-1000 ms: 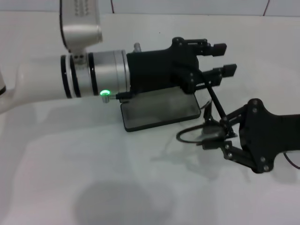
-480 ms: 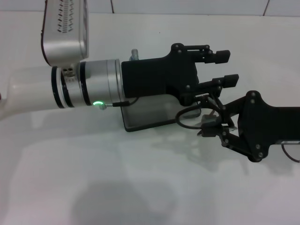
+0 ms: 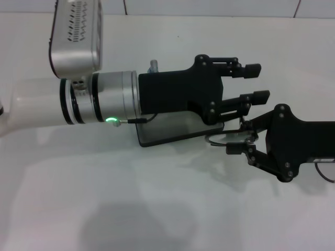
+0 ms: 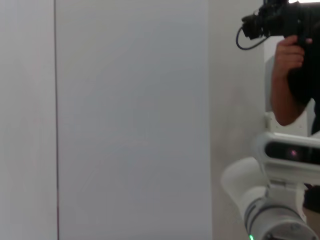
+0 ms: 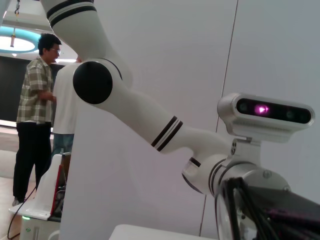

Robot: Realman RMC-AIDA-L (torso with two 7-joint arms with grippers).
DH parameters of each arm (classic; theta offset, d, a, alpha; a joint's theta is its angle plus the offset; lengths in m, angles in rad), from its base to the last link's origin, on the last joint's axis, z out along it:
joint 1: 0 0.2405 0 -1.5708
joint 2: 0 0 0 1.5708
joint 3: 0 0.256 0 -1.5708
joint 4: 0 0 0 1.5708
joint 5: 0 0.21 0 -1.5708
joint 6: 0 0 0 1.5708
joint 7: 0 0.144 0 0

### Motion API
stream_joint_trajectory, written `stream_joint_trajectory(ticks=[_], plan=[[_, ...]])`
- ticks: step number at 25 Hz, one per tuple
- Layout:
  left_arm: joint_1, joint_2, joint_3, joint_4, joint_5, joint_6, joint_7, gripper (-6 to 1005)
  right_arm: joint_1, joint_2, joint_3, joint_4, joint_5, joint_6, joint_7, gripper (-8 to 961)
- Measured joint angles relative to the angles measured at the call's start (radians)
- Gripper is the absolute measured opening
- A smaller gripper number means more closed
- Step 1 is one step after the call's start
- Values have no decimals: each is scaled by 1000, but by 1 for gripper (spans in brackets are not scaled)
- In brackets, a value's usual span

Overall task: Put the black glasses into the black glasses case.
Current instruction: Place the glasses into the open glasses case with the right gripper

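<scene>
White left arm with black-ringed silver wrist collar, green light, thin black cable; both grippers black, linkage fingers with what look like small screws.

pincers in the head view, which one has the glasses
The right pincer, reaching in from the right: the black glasses sit between its fingers beside the black glasses case. The left pincer is open, holding nothing.

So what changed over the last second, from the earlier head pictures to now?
The right claw, shut on the black glasses, carried them slightly down toward the black glasses case. They now hang at the case's right end, not inside. The left claw shifted slightly right above the case, open as before. The case stayed put.
</scene>
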Motion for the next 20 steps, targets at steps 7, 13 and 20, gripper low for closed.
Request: stream_joint_trajectory(ticks=[7, 13, 20], plan=[[37, 4, -8, -12, -133, -15, 47, 493, -34, -3, 0, -35, -20, 12, -13, 108], [86, 5, -116, -19, -189, -72, 75, 494, -65, 10, -35, -108, -17, 175, -3, 107], [92, 8, -161, -41, -189, -87, 69, 494, -58, 12, -273, -198, 118, 504, 63, 107]])
